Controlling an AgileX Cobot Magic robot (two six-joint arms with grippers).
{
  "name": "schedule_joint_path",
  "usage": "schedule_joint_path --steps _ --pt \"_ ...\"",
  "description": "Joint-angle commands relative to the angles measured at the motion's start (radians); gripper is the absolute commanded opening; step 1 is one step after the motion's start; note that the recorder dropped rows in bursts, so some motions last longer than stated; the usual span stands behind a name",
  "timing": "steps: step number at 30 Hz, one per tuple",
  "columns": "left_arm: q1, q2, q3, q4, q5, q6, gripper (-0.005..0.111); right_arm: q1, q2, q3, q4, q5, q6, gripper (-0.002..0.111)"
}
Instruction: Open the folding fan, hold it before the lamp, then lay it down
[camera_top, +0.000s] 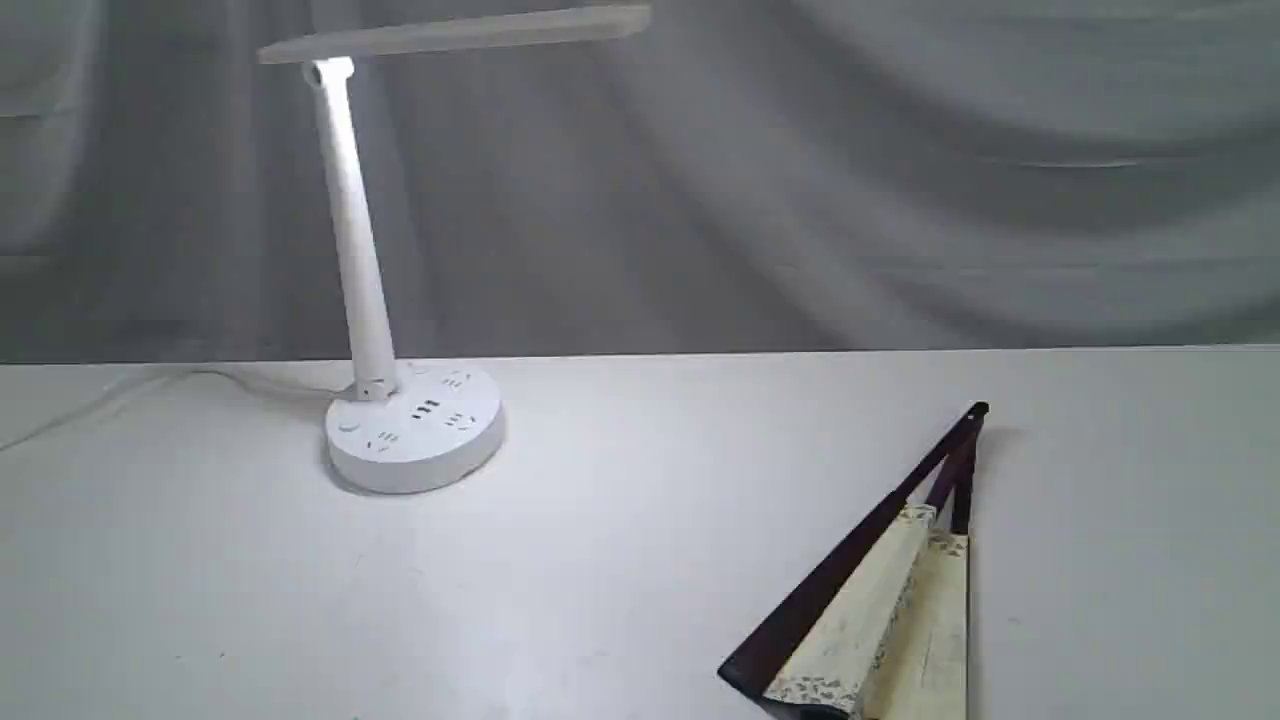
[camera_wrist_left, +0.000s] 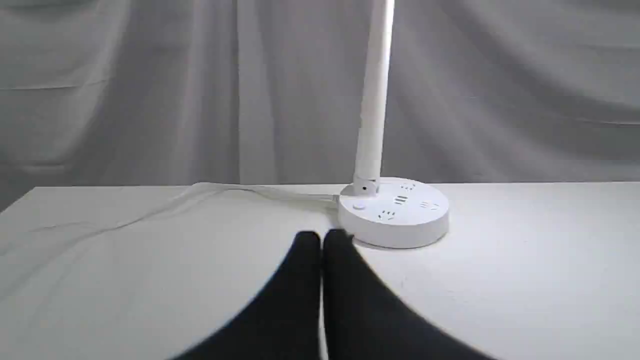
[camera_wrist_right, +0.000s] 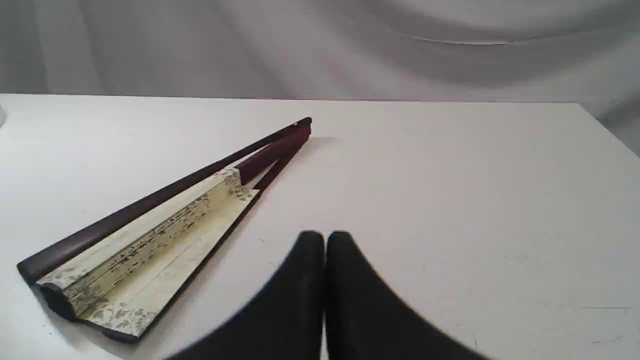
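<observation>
Cream folding fan (camera_top: 868, 615) lies barely spread; left tool (camera_wrist_left: 321, 241) and right tool (camera_wrist_right: 325, 241) pinched together, empty

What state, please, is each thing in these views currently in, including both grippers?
Cream paper folding fan with dark maroon wooden guards: lying on the white table, only slightly spread, untouched.
White plastic desk lamp: upright, head horizontal, no glow visible.
White lamp cable: slack on the table, running from the base.
Left black gripper: shut, empty.
Right black gripper: shut, empty.
</observation>
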Motion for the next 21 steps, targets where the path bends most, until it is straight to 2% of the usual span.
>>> schedule_joint_path --steps 1,9,14,21 --pt "-0.002 -0.003 0.004 0.001 0.001 0.0 0.0 -0.004 -0.001 0.004 -0.004 -0.009 -0.009 0.0" --pt "-0.002 -0.003 0.004 0.001 -0.003 -0.002 0.0 -0.004 -0.001 0.004 -0.004 -0.038 -0.009 0.0" --pt "-0.002 -0.003 0.004 -0.001 -0.103 -0.016 0.0 -0.004 -0.001 0.004 0.104 -0.147 -0.009 0.0" --pt "-0.002 -0.003 0.004 -0.003 -0.171 -0.171 0.0 -0.004 -0.001 0.004 0.187 -0.213 -0.005 0.0"
